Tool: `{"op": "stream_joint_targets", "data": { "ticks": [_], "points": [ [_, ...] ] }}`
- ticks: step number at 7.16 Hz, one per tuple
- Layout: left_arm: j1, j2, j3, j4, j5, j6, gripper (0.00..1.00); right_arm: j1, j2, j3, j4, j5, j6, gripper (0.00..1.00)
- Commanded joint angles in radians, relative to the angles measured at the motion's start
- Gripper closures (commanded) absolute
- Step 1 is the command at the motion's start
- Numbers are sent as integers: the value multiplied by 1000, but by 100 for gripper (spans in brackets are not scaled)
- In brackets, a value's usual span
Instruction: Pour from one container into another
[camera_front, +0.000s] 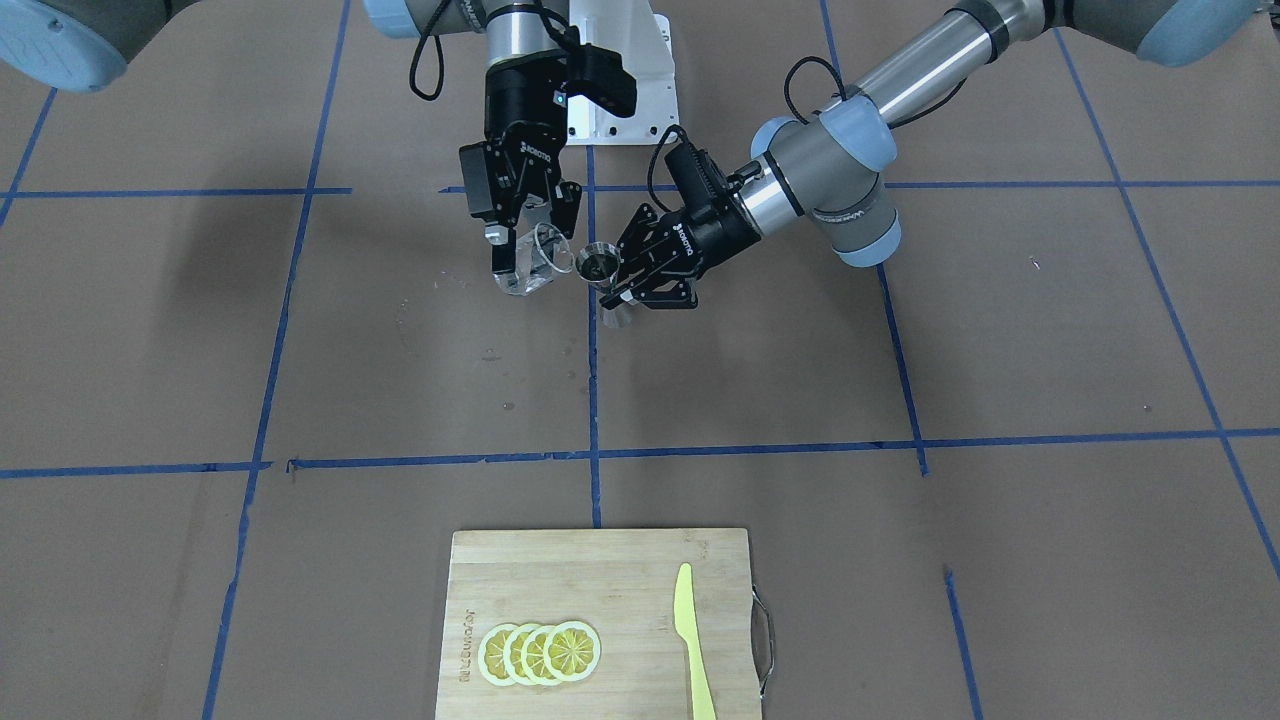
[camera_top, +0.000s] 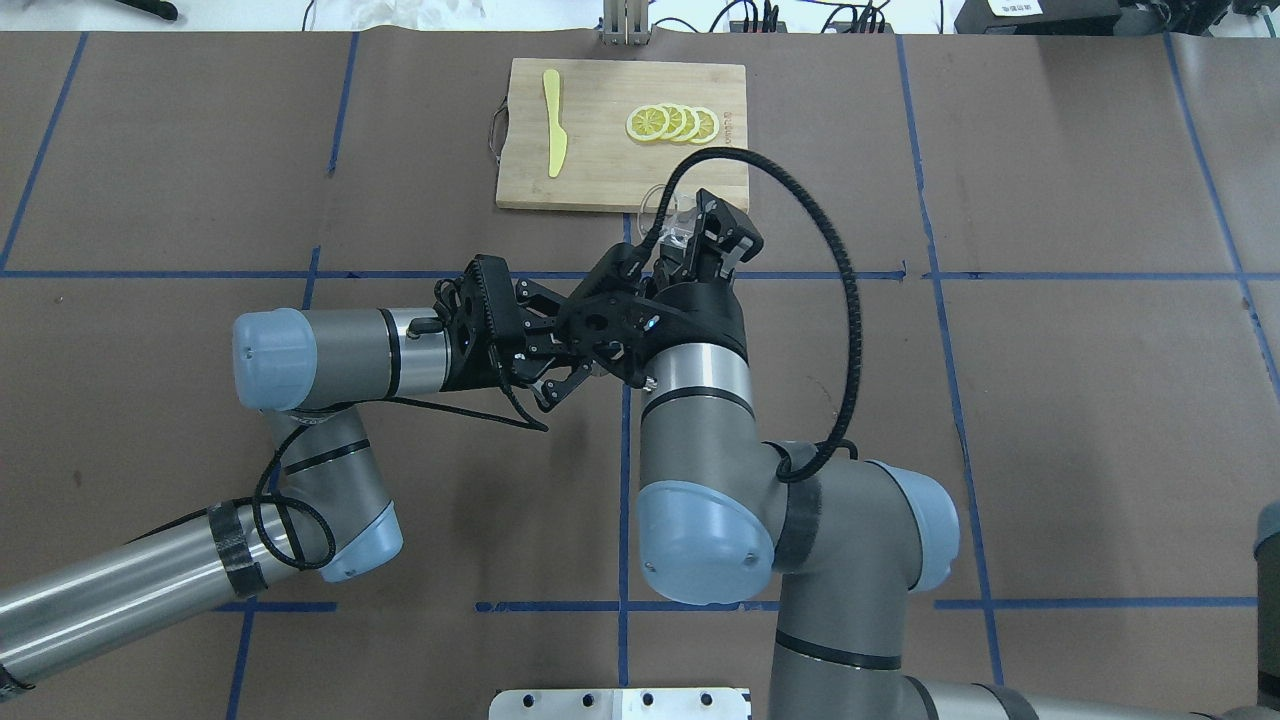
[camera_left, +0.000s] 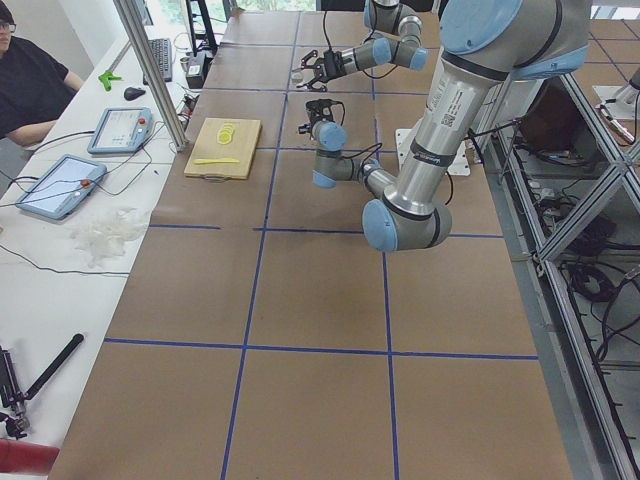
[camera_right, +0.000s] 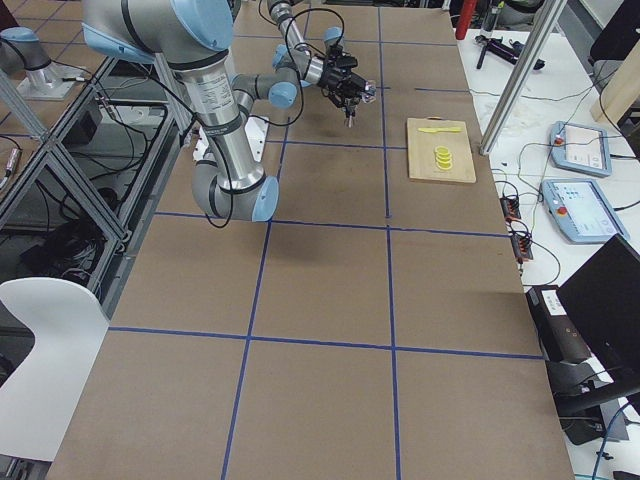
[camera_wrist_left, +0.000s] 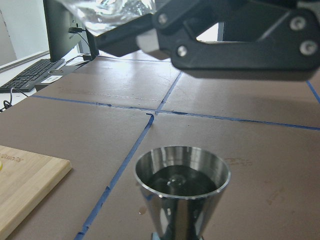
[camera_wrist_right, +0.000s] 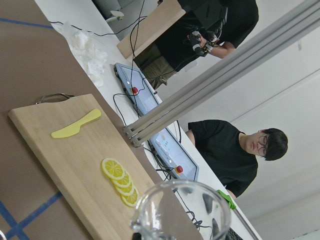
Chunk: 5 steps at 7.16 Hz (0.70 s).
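My left gripper (camera_front: 614, 291) is shut on the waist of the steel jigger (camera_front: 597, 264), holding it upright above the table. In the left wrist view the jigger (camera_wrist_left: 182, 186) has dark liquid in its top cone. My right gripper (camera_front: 527, 256) is shut on the clear glass measuring cup (camera_front: 534, 264), which is tilted with its mouth toward the jigger's rim, just beside it. The cup (camera_wrist_left: 107, 12) hangs above and to the left of the jigger in the left wrist view; its rim (camera_wrist_right: 182, 210) fills the bottom of the right wrist view. From overhead the cup (camera_top: 662, 210) shows, but the jigger is hidden under the right wrist.
A wooden cutting board (camera_front: 600, 580) lies at the table's operator-side edge, carrying several lemon slices (camera_front: 540, 653) and a yellow plastic knife (camera_front: 690, 640). Blue tape lines cross the brown table. Operators are at the white desk beside the table.
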Motion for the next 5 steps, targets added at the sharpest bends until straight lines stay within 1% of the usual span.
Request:
{"op": "stream_joint_targets", "data": {
  "ticks": [1, 3, 4, 5],
  "points": [
    [-2, 3, -2, -2, 0, 0, 100, 4, -99, 37, 118, 10, 83, 100],
    [-14, 5, -12, -4, 0, -4, 100, 4, -128, 38, 142, 5, 107, 100],
    [-45, 18, -20, -4, -9, -5, 100, 4, -130, 41, 142, 5, 115, 100],
    [-82, 70, -56, -2, -30, -5, 100, 4, -130, 41, 142, 5, 115, 100]
  ]
}}
